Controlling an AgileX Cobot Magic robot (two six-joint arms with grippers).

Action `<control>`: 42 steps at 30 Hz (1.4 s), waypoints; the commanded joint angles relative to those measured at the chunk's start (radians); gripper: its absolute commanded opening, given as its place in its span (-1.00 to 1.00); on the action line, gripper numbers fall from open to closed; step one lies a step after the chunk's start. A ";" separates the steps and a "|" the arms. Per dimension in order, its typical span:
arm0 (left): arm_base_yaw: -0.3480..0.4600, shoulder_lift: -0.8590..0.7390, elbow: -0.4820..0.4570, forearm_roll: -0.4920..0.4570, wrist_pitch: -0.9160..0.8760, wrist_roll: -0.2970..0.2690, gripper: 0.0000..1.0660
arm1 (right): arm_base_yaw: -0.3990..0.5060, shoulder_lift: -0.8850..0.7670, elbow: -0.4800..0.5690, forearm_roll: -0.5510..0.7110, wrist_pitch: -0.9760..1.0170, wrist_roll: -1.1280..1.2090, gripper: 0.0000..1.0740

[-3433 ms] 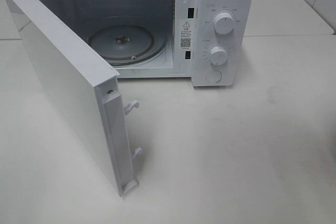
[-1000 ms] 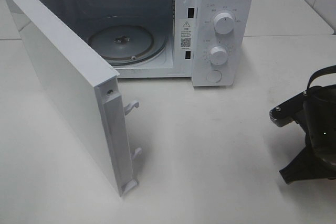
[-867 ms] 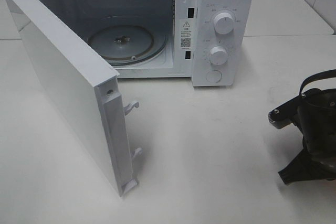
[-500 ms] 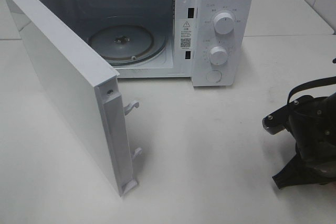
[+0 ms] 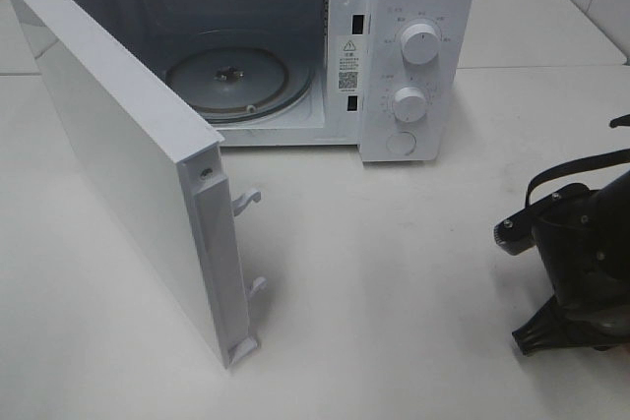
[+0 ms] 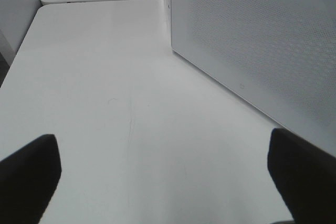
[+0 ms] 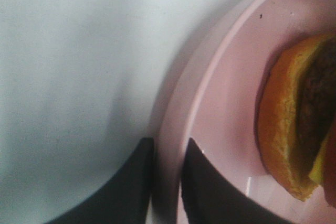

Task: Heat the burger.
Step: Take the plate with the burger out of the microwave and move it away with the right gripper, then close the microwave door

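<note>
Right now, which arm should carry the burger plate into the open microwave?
Right. The right gripper already straddles the pink plate rim, with the burger on it. The left gripper hangs open and empty behind the microwave door, which probably blocks its path to the turntable.

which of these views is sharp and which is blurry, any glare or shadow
Exterior high: sharp, even light, soft shadow under the microwave door. Right wrist: too close, the plate and burger are soft, with a dark shadow beside the plate rim. Left wrist: table washed out, hand tips blurred dark shapes.
</note>
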 commanded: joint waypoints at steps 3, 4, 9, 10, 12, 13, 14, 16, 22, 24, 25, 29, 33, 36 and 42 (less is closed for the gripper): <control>0.000 -0.019 0.002 -0.005 0.000 -0.001 0.87 | 0.000 -0.085 0.001 0.042 0.025 -0.086 -0.15; 0.000 -0.019 0.002 -0.005 0.000 -0.001 0.87 | 0.000 -0.085 0.001 0.042 0.025 -0.086 -0.15; 0.000 -0.019 0.002 -0.005 0.000 -0.001 0.87 | 0.000 -0.180 0.001 0.104 0.026 -0.174 0.01; 0.000 -0.019 0.002 -0.005 0.000 -0.001 0.87 | 0.000 -0.226 0.001 0.141 0.026 -0.216 0.01; 0.000 -0.019 0.002 -0.005 0.000 -0.001 0.87 | 0.000 -0.250 0.001 0.160 0.026 -0.238 0.01; 0.000 -0.019 0.002 -0.005 0.000 -0.001 0.87 | 0.000 -0.293 0.001 0.200 0.026 -0.286 0.01; 0.000 -0.019 0.002 -0.005 0.000 -0.001 0.87 | 0.000 -0.293 0.001 0.200 0.026 -0.286 0.01; 0.000 -0.019 0.002 -0.005 0.000 -0.001 0.87 | 0.000 -0.336 -0.002 0.244 0.026 -0.346 0.01; 0.000 -0.019 0.002 -0.005 0.000 -0.001 0.87 | 0.000 -0.475 -0.048 0.477 0.034 -0.653 0.11; 0.000 -0.019 0.002 -0.005 0.000 -0.001 0.87 | 0.000 -0.489 -0.057 0.508 0.034 -0.708 0.13; 0.000 -0.019 0.002 -0.005 0.000 -0.001 0.87 | 0.000 -0.521 -0.075 0.580 0.034 -0.801 0.20; 0.000 -0.019 0.002 -0.005 0.000 -0.001 0.87 | 0.000 -0.561 -0.104 0.698 0.047 -0.939 0.30; 0.000 -0.019 0.002 -0.005 0.000 -0.001 0.87 | 0.000 -0.621 -0.154 0.840 0.115 -1.091 0.44; 0.000 -0.019 0.002 -0.005 0.000 -0.001 0.87 | 0.000 -0.685 -0.187 0.886 0.193 -1.155 0.45; 0.000 -0.019 0.002 -0.005 0.000 -0.001 0.87 | 0.000 -0.787 -0.197 0.893 0.270 -1.191 0.44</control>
